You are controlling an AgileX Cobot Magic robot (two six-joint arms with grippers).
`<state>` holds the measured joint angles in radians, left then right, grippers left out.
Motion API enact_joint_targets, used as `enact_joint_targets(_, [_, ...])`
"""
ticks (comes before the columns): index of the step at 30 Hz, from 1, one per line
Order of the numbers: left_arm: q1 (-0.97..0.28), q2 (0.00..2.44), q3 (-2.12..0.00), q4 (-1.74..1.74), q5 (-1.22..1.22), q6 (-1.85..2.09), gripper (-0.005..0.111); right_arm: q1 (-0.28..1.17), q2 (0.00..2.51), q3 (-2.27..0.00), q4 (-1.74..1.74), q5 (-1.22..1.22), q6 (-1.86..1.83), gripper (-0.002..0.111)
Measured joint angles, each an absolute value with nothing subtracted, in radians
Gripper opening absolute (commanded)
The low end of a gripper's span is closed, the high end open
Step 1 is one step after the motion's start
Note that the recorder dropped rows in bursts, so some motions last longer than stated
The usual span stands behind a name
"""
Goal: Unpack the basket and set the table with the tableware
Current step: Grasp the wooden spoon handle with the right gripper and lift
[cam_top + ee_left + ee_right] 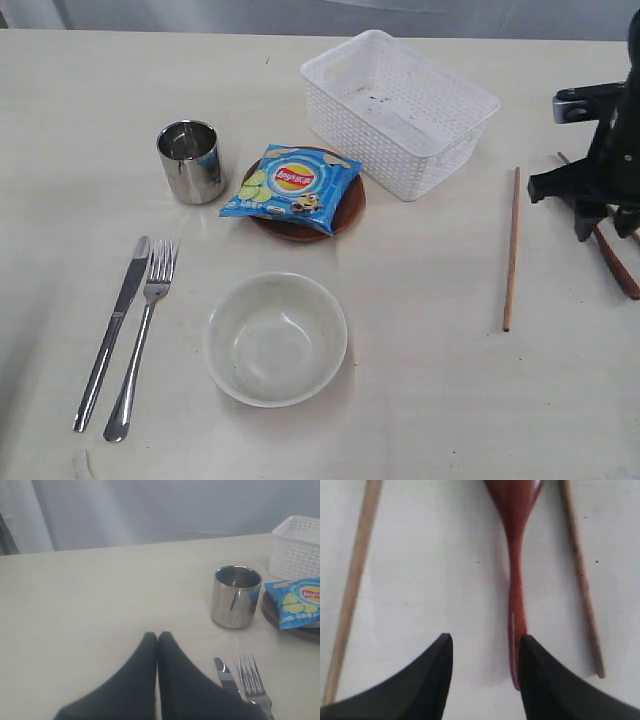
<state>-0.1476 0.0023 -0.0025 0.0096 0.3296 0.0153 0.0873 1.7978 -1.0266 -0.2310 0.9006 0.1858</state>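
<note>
Near left, your left gripper [157, 636] sits pressed together by the knife [224, 672] and fork [252, 677]. On the right, your right gripper [486, 639] hangs spread over the spoon [515, 580], with chopsticks [351, 590] either side. Far off, the basket [350, 130] looks empty. You seem to be reaching for the spoon; next, lower and close the right gripper on it.

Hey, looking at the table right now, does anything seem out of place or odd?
Two things. A blue chip bag lies on the brown plate, covering most of it, which is odd for a place setting. The pair is also split: one chopstick lies apart from the other chopstick, with the wooden spoon between them.
</note>
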Motion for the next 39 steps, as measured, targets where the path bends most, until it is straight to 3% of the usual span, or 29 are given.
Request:
enact_joint_targets(21, [-0.148, 0.002, -0.002, 0.01, 0.33, 0.015, 0.0, 0.043, 1.945, -1.033, -0.361, 0.667, 0.027, 0.04])
enact_joint_targets(23, [-0.148, 0.002, -0.002, 0.01, 0.33, 0.015, 0.0, 0.043, 1.947, -1.033, -0.361, 0.657, 0.027, 0.035])
enact_joint_targets(29, [-0.148, 0.002, -0.002, 0.01, 0.33, 0.015, 0.0, 0.043, 1.963, -1.042, -0.361, 0.659, 0.027, 0.0])
enact_joint_targets(39, [-0.148, 0.002, -0.002, 0.01, 0.33, 0.015, 0.0, 0.058, 1.961, -1.046, -0.352, 0.672, 0.025, 0.0])
